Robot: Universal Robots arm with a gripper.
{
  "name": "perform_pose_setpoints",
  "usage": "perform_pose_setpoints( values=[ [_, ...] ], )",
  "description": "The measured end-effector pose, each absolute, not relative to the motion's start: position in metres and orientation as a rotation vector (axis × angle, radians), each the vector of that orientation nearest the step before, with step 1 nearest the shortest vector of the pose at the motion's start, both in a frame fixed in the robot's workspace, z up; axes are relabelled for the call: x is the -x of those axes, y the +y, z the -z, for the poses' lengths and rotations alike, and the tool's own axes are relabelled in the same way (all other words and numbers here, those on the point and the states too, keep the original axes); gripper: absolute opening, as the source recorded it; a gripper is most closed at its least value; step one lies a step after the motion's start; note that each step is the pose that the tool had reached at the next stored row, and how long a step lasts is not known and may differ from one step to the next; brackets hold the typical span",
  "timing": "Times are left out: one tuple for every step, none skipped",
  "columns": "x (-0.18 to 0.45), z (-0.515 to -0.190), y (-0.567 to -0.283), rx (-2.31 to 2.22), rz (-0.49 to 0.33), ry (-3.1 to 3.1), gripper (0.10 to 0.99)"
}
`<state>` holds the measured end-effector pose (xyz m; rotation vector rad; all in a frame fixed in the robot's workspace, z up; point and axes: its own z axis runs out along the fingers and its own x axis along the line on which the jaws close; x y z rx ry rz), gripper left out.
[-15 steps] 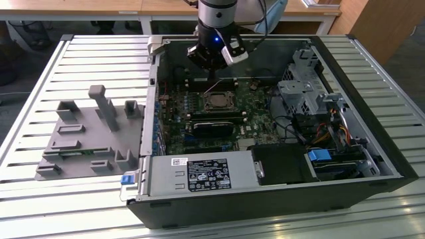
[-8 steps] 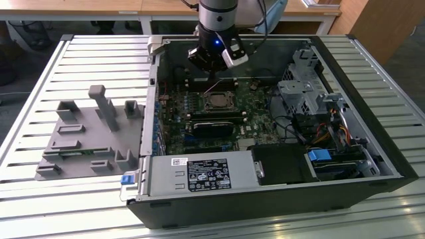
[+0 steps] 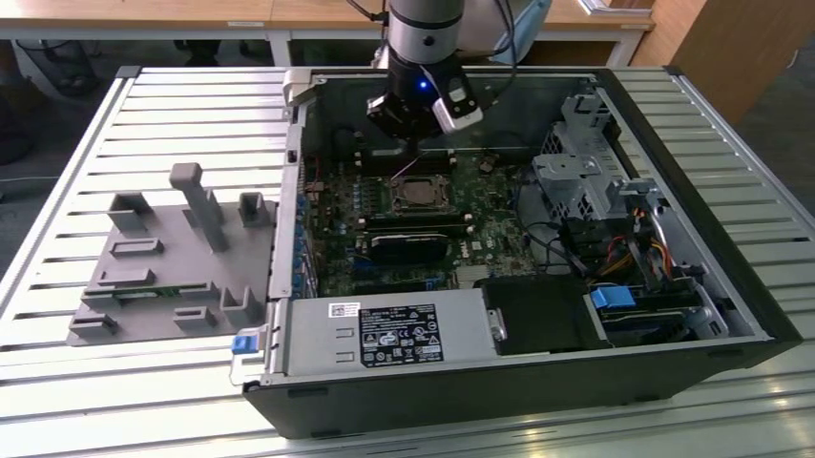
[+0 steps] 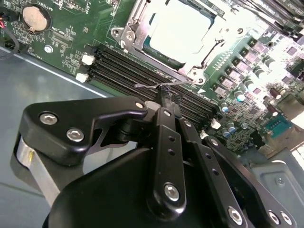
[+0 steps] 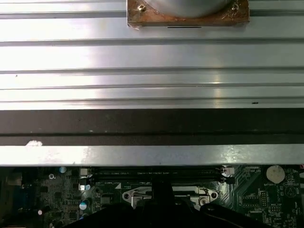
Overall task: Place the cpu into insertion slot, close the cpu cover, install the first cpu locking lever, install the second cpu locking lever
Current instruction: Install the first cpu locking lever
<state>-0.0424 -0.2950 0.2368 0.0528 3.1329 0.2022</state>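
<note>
An open computer case [image 3: 535,372] lies on a slatted metal desk [image 3: 76,382], its green motherboard [image 3: 497,243] facing up. The arm reaches down into the far part of the case, and the gripper [image 3: 405,153] hangs just beyond the far edge of the insertion slot [image 3: 418,196].

In the second wrist view the cpu [image 4: 178,29] lies flat in the socket, its silver-grey face showing through the window of the cpu cover [image 4: 137,35], which is folded down over it. The gripper [image 4: 166,97] has its jaws clenched together at the tip, pinching a thin wire locking lever [image 4: 156,85] that runs along the socket's edge beside the black memory slots [image 4: 128,71]. A round coin battery [image 4: 35,18] sits on the board well apart from the socket.

At the exterior view's left, a grey fixture block [image 3: 178,258] stands on the desk beside the case.
</note>
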Motion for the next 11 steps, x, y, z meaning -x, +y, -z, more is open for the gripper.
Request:
perform_pose_setpoints(
  values=[
    [0.0420,-0.2365,-0.2950,-0.053,-0.202,3.133,0.106],
    [0.0414,-0.2362,-0.2950,-0.053,-0.202,3.133,0.106],
    [0.0408,-0.2359,-0.2950,-0.053,-0.202,3.133,0.106],
    [0.0400,-0.2356,-0.2950,-0.053,-0.202,3.133,0.106],
    [0.0392,-0.2353,-0.2950,-0.053,-0.202,3.133,0.106],
    [0.0384,-0.2350,-0.2950,-0.053,-0.202,3.133,0.106],
    [0.0377,-0.2347,-0.2949,-0.053,-0.202,3.133,0.106],
    [0.0372,-0.2344,-0.2949,-0.053,-0.202,3.133,0.106],
    [0.0367,-0.2341,-0.2949,-0.053,-0.202,3.133,0.106],
    [0.0359,-0.2338,-0.2949,-0.053,-0.202,3.133,0.106],
    [0.0345,-0.2333,-0.2949,-0.053,-0.202,3.133,0.106]
  ],
)
